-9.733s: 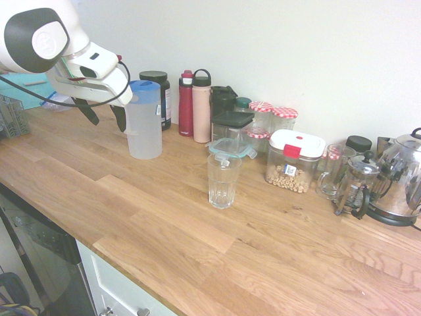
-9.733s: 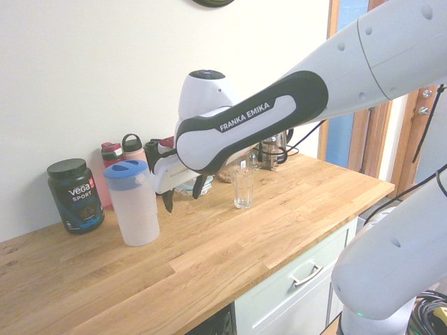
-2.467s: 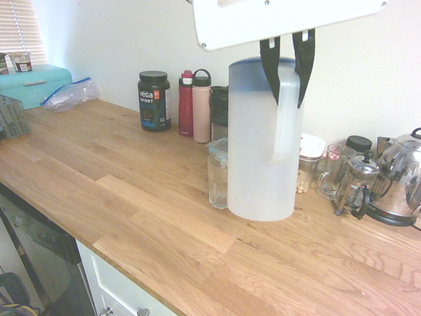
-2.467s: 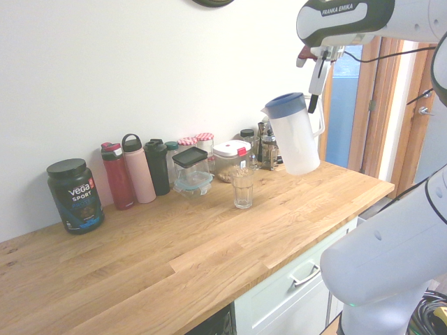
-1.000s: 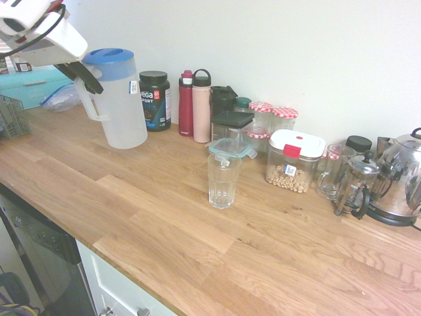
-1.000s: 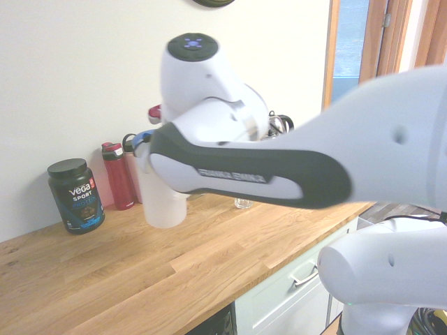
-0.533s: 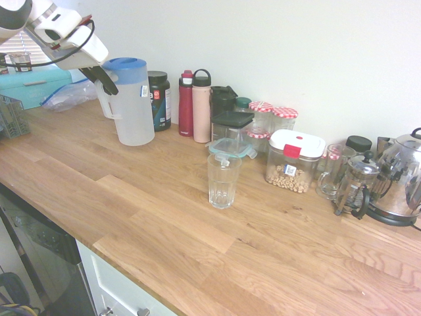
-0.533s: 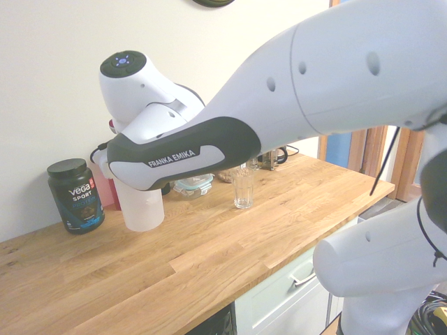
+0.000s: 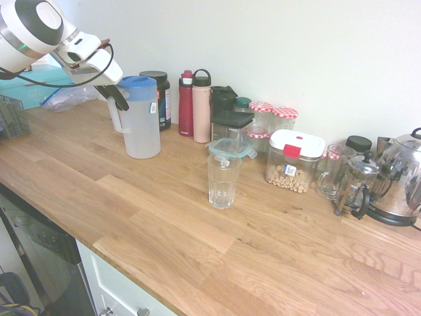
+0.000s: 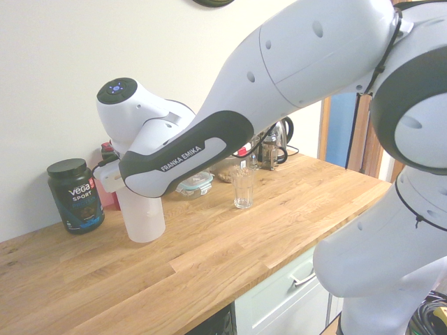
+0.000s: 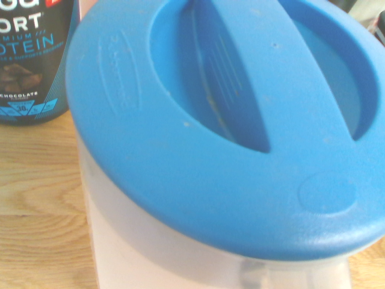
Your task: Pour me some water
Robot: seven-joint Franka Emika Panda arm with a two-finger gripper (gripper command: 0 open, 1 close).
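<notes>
The gripper (image 9: 117, 100) is clamped narrow on the side handle of the jug (image 9: 140, 118), a grasp that suits tilting and carrying the vessel by its intended hold. The jug stands upright with its blue lid (image 11: 216, 126) on, its base at or just above the desk (image 9: 164, 217); contact cannot be confirmed. Whatever water remains in it is not discernible through the frosted wall. In the first exterior view the jug body lies at about four o'clock from the gripper, touching it at the handle. The drinking glass (image 9: 223, 180) stands well apart, at roughly four o'clock from the jug, in front of the row of containers along the wall. The protein tub (image 9: 158, 99) sits just behind the jug.
</notes>
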